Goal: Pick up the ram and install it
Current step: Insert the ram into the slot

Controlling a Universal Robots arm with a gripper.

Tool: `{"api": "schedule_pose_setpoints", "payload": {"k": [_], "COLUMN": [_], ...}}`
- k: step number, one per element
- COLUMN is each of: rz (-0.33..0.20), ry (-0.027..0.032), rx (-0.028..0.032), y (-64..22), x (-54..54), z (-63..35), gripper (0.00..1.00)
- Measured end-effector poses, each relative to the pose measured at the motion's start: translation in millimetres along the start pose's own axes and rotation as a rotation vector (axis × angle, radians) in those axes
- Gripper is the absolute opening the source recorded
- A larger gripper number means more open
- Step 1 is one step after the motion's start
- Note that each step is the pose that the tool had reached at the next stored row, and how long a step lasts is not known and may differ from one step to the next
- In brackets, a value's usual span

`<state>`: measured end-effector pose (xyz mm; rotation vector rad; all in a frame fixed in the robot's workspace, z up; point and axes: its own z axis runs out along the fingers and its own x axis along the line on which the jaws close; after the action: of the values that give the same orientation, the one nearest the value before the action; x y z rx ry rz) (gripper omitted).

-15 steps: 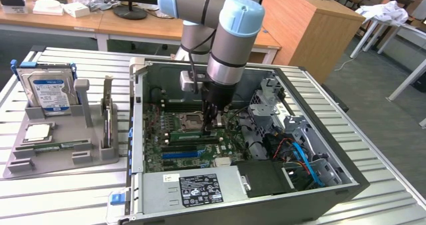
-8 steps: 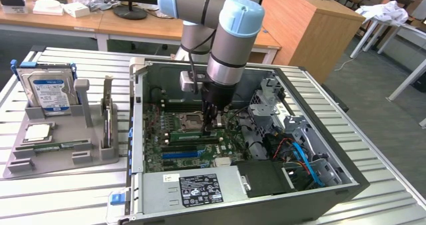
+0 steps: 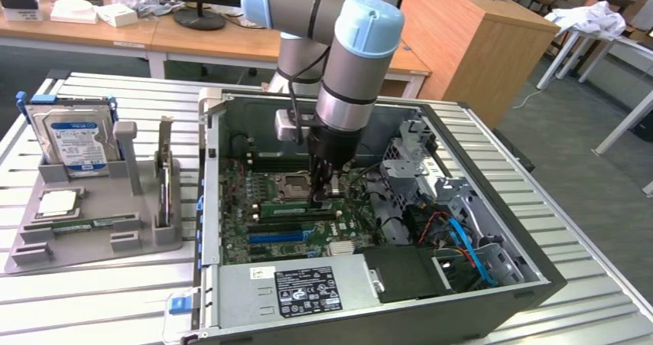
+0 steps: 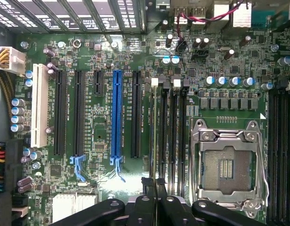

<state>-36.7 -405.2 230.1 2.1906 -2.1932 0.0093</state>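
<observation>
At the memory slots (image 4: pixel 172 136) beside the empty CPU socket (image 3: pixel 296 183), the ram (image 3: pixel 294 205) stands on edge, pinched along its top by the nearly closed gripper (image 3: pixel 324 194), within the open computer case (image 3: pixel 515 291) lying on a slatted metal table (image 3: pixel 102 307), a grey parts tray (image 3: pixel 92 242) alongside, wooden desks (image 3: pixel 112 31) and grey floor (image 3: pixel 571 169) beyond.

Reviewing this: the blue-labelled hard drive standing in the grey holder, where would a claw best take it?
Probably by its exposed top, from above, pinching front and back faces: the hard drive stands upright and the grey holder encloses its lower end.
</observation>
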Motion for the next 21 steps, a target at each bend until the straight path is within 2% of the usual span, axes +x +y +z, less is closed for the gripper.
{"api": "schedule_pose_setpoints", "payload": {"k": [21], "rz": [0.0], "ry": [0.0001], "rx": [0.0], "y": [0.4], "x": [-0.5], "z": [1.4], "gripper": [0.12]}}
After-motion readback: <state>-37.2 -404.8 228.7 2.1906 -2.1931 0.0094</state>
